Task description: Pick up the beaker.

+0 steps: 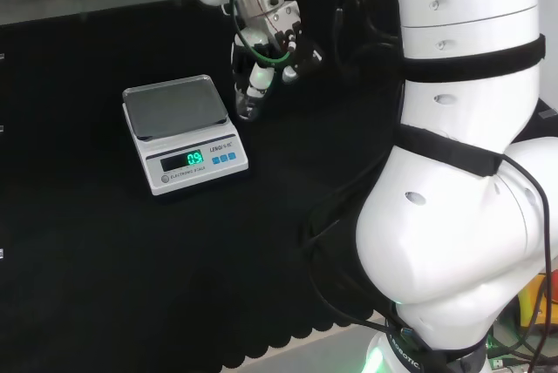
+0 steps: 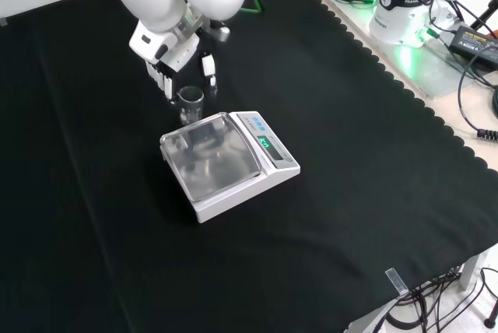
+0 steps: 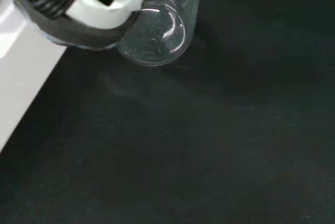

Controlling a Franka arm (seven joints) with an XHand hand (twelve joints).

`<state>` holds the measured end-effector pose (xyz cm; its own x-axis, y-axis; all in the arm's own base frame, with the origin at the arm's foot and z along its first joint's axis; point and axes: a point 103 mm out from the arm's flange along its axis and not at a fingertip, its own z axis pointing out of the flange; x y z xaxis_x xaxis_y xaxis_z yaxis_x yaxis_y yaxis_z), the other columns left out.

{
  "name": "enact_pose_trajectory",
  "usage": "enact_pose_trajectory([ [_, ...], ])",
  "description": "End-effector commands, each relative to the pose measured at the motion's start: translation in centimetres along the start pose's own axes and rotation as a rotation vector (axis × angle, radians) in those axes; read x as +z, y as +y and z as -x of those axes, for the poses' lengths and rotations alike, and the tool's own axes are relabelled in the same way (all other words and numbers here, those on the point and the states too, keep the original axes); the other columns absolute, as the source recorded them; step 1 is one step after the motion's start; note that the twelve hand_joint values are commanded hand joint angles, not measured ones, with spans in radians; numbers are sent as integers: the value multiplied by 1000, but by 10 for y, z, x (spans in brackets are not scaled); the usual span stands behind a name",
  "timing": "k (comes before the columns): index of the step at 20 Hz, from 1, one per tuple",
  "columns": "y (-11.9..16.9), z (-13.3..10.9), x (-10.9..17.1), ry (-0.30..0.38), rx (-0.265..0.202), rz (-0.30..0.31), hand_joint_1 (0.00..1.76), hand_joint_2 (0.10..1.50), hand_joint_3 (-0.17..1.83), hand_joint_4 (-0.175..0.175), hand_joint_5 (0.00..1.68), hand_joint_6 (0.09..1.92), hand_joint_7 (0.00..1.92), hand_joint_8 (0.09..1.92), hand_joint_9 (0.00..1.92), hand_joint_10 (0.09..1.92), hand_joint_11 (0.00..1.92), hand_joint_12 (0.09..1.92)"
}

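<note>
Listing by size, largest first.

Surface (image 2: 373, 193): black cloth with a scalloped edge, covering most of the front view; bare pale bench at that frame's right edge.

Arm (image 1: 462, 129): my own white links, right half of the head view.

Scale (image 2: 226, 163): white body, steel pan, lit green display; centre of the front view, left of centre in the head view.

Hand (image 2: 175, 57): mine, upper left of the front view, upper centre of the head view. Fingers (image 2: 208, 68) point down on either side of the beaker, spread around it; whether they touch the glass I cannot tell.

Beaker (image 2: 191, 105): clear glass, upright on the cloth, just beside the scale's far edge; it looks empty in the wrist view.

Risks, as I judge them: closing off-centre could tip the glass against the scale; smooth glass could slip once lifted; a finger could catch the pan.

Room: cables, a power brick and a green-lit base in the front view's upper right.
</note>
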<state>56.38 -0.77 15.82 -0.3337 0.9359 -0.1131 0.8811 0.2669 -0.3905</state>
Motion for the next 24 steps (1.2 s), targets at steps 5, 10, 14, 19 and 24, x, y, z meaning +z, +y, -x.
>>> enact_pose_trajectory([
  [5, -42, 36, -55, -50, 37, -95, 1120, 868, 221, 155, 1310, 467, 1137, 665, 1210, 355, 1186, 866],
  [10, -65, 33, -88, -42, 29, -91, 1120, 868, 223, 154, 1309, 468, 1138, 664, 1213, 354, 1187, 864],
  [14, -78, 18, -113, -37, 13, -72, 1120, 868, 223, 153, 1308, 470, 1138, 664, 1215, 353, 1186, 862],
  [19, -85, 3, -125, -53, -8, -89, 1120, 869, 224, 151, 1306, 473, 1139, 663, 1218, 351, 1185, 860],
  [24, -84, 0, -126, -31, -15, -93, 1120, 869, 225, 149, 1304, 477, 1140, 663, 1220, 350, 1185, 858],
])
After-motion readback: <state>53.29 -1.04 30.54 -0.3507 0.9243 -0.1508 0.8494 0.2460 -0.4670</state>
